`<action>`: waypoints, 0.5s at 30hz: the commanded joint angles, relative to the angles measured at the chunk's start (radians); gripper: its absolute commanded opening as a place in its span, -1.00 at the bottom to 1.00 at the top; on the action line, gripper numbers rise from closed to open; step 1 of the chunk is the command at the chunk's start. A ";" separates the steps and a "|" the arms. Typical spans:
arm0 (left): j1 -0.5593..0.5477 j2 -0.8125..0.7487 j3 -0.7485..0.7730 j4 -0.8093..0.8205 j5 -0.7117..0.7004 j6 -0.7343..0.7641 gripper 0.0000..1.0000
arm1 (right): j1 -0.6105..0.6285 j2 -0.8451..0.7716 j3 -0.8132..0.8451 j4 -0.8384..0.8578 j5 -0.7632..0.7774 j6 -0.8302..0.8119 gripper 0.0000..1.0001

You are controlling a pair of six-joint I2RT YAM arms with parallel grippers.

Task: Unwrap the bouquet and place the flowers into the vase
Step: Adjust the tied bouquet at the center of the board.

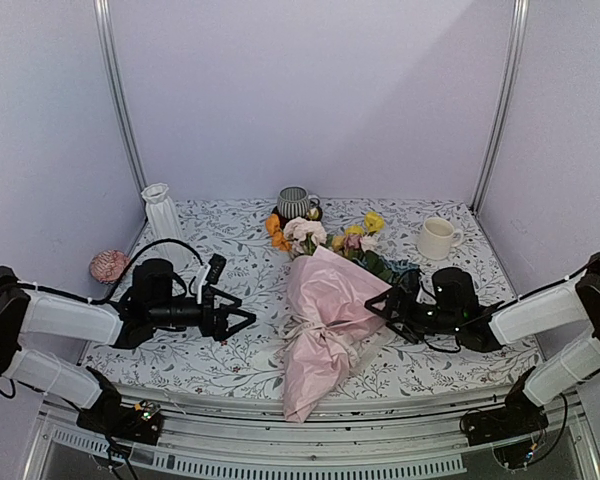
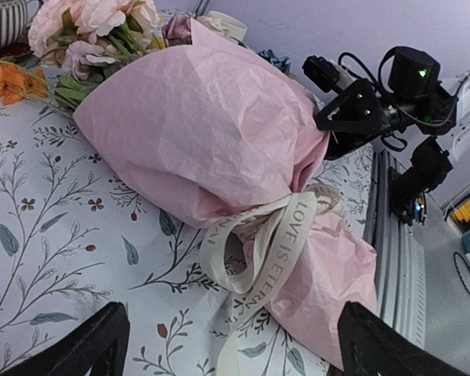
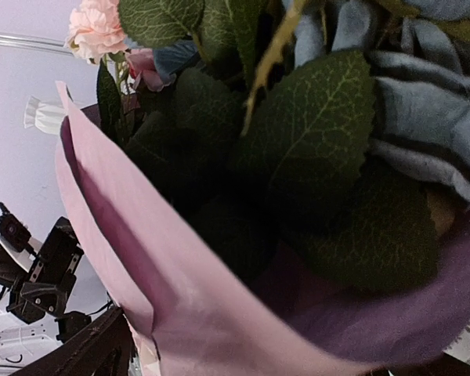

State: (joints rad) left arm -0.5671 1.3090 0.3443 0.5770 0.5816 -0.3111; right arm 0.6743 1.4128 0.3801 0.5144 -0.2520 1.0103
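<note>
Two grippers flank the bouquet (image 1: 325, 320), which lies wrapped on the table (image 1: 238, 232) in the top view. Left gripper (image 1: 242, 318) and right gripper (image 1: 378, 304): jaws released, empty. White vase (image 1: 163, 210) upright, far left. Left wrist: ribbon (image 2: 274, 243) tied around the wrap. Right wrist: flowers (image 3: 321, 141) fill the frame.

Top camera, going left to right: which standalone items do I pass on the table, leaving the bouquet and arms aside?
pink ball → white vase → grey striped mug → cream mug

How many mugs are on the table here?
2: a grey striped mug at the back centre, beyond the bouquet; a cream mug at the back right. None seems hidden.
</note>
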 commanded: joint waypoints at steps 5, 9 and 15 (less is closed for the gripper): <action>-0.057 0.037 0.065 -0.108 -0.073 0.080 0.78 | 0.006 0.199 0.183 0.090 0.062 -0.013 0.97; -0.060 0.049 0.073 -0.120 -0.081 0.085 0.75 | 0.004 0.295 0.314 0.087 0.045 -0.041 0.97; -0.080 0.068 0.068 -0.125 -0.074 0.099 0.61 | -0.014 0.365 0.417 0.072 0.017 -0.076 0.98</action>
State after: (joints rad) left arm -0.6147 1.3540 0.4007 0.4789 0.5098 -0.2398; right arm 0.6716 1.7596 0.7620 0.5606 -0.2218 0.9737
